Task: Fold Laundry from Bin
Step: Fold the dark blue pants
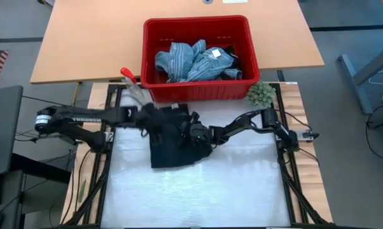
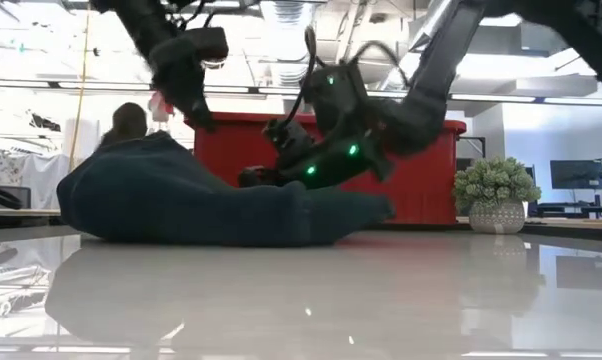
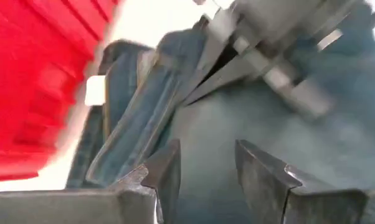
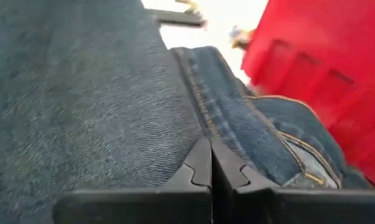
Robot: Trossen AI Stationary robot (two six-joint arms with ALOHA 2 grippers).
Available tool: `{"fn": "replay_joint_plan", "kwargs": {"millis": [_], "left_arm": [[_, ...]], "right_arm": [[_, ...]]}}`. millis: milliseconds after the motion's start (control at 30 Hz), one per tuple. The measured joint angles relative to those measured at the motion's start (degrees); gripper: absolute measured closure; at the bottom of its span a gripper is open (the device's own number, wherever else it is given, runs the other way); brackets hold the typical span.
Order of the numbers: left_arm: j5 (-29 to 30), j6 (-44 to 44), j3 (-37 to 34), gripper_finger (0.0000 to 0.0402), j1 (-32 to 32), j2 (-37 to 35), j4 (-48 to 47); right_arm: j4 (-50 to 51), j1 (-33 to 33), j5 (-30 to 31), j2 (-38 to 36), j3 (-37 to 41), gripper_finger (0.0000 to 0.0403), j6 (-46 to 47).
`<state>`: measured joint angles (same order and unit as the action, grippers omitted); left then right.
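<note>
On my feed the dark denim garment (image 1: pixel 172 145) lies nearest, spread on the white work mat (image 1: pixel 198 191) just in front of the bin (image 1: pixel 198 54). The right gripper (image 1: pixel 193 132) pinches it with fingers closed together. The left gripper (image 1: pixel 154 117) hovers over the garment's left part, fingers (image 3: pixel 166 171) parted with a narrow gap, empty. A small white label (image 3: pixel 94 90) shows on the denim; I can't read it. Farther back, the red bin holds the striped shirt (image 1: pixel 191 60).
</note>
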<state>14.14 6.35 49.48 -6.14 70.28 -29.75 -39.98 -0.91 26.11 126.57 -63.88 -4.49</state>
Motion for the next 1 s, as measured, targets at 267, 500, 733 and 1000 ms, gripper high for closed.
{"fn": "replay_joint_plan", "kwargs": {"millis": [267,500,733,1000], "left_arm": [[7.2,6.8,-7.7,0.0262,13.2,0.4,16.3],[5.8,10.6,-7.7,0.0262,16.7,6.3,40.0],[-5.0,18.2,-2.8,0.0262,14.2,16.5,53.7],[-8.9,12.8,15.4,0.0262,11.3,29.6,25.5]], "right_arm": [[-1.5,3.7,-25.8,-14.1,20.2,0.0387,8.0],[-4.2,7.8,-27.9,-32.5,32.3,0.0387,10.7],[3.1,12.8,-26.6,-47.7,32.8,0.0384,8.7],[23.0,25.3,-9.6,-59.8,32.6,0.0376,17.1]]}}
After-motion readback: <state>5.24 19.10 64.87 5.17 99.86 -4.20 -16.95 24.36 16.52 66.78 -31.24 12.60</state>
